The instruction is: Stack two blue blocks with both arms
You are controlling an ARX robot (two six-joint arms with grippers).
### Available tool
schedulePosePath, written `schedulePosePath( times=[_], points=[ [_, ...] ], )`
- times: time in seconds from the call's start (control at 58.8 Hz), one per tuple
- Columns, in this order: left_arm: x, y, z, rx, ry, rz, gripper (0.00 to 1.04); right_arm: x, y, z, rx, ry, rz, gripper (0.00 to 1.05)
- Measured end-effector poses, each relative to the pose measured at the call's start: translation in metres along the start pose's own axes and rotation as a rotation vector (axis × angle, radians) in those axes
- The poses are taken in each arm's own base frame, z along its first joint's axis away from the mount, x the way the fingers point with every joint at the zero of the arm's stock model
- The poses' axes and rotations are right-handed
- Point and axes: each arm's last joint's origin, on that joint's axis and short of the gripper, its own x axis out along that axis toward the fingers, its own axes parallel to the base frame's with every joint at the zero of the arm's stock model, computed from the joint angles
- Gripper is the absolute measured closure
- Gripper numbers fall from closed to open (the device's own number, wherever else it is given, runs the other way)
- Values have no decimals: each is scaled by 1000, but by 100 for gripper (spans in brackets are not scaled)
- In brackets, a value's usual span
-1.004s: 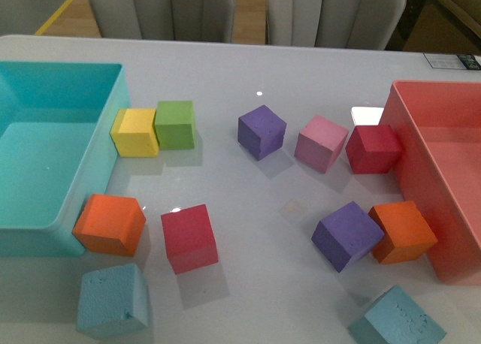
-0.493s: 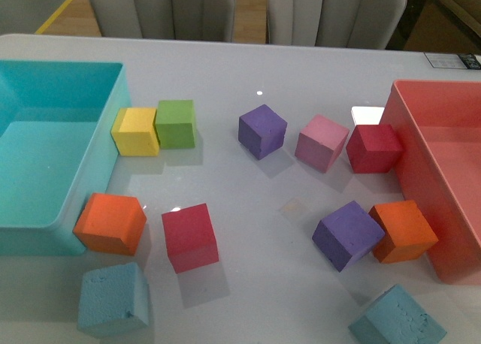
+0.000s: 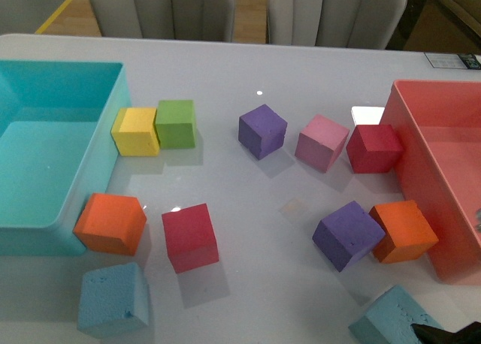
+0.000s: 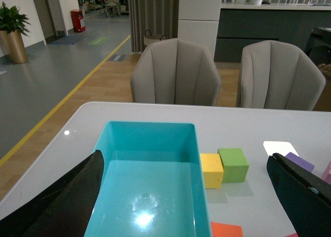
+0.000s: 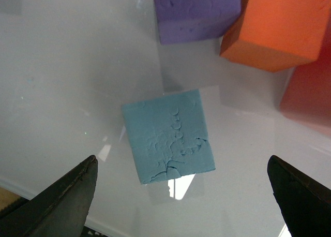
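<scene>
Two pale blue blocks lie on the white table near its front edge, one at the front left [image 3: 113,299] and one at the front right [image 3: 391,321]. My right gripper [image 5: 183,198] is open and hangs above the right blue block [image 5: 168,136], which lies between and just ahead of its black fingers [image 5: 62,206]. A black tip of that gripper [image 3: 447,333] shows at the lower right of the front view. My left gripper [image 4: 186,195] is open and empty, held high over the turquoise bin [image 4: 194,144]. No blue block shows in the left wrist view.
The turquoise bin [image 3: 105,119] stands at the left and a pink bin [image 3: 406,141] at the right. Yellow [image 3: 135,131], green [image 3: 176,124], orange [image 3: 110,224], red [image 3: 190,237], purple [image 3: 348,235], orange [image 3: 402,231], pink [image 3: 322,142] and other cubes lie scattered between.
A black tip of my right gripper has come into the lower right corner of the front view, beside the right blue block. The blocks have not moved.
</scene>
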Motion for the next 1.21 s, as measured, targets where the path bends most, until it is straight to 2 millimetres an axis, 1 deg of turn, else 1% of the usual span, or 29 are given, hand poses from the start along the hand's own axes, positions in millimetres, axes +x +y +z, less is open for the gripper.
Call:
schedulePosePath(
  times=[0.306, 0.511, 0.545, 0.664, 0.698, 0.766, 0.783, 0.868, 0.919, 1.004, 1.106, 1.157, 1.191, 1.208],
  points=[
    [0, 0, 0, 0, 0, 0, 9, 39, 0, 6, -36, 82, 5, 9],
    [0, 0, 0, 0, 0, 0, 9, 55, 2, 0, -40, 153, 26, 9],
    [0, 0, 0, 0, 0, 0, 9, 56, 2, 0, -41, 158, 27, 12],
    [0, 0, 0, 0, 0, 0, 9, 58, 3, -1, -48, 169, 31, 31],
    [0, 0, 0, 0, 0, 0, 9, 58, 4, -1, -49, 169, 32, 34],
    [0, 0, 0, 0, 0, 0, 9, 58, 4, -1, -53, 169, 33, 44],
    [0, 0, 0, 0, 0, 0, 9, 57, 4, 0, -54, 169, 33, 47],
    [0, 0, 0, 0, 0, 0, 9, 51, 4, 0, -64, 161, 34, 55],
    [0, 0, 0, 0, 0, 0, 9, 41, 5, 4, -72, 142, 47, 58],
    [0, 0, 0, 0, 0, 0, 9, 23, 9, 15, -87, 98, 78, 60],
    [0, 0, 0, 0, 0, 0, 9, -2, 13, 36, -110, 9, 110, 61],
    [0, 0, 0, 0, 0, 0, 9, -14, 15, 53, -117, -56, 116, 61],
    [0, 0, 0, 0, 0, 0, 9, -17, 15, 60, -120, -80, 114, 61],
    [0, 0, 0, 0, 0, 0, 9, -20, 15, 69, -123, -104, 112, 62]
  ],
)
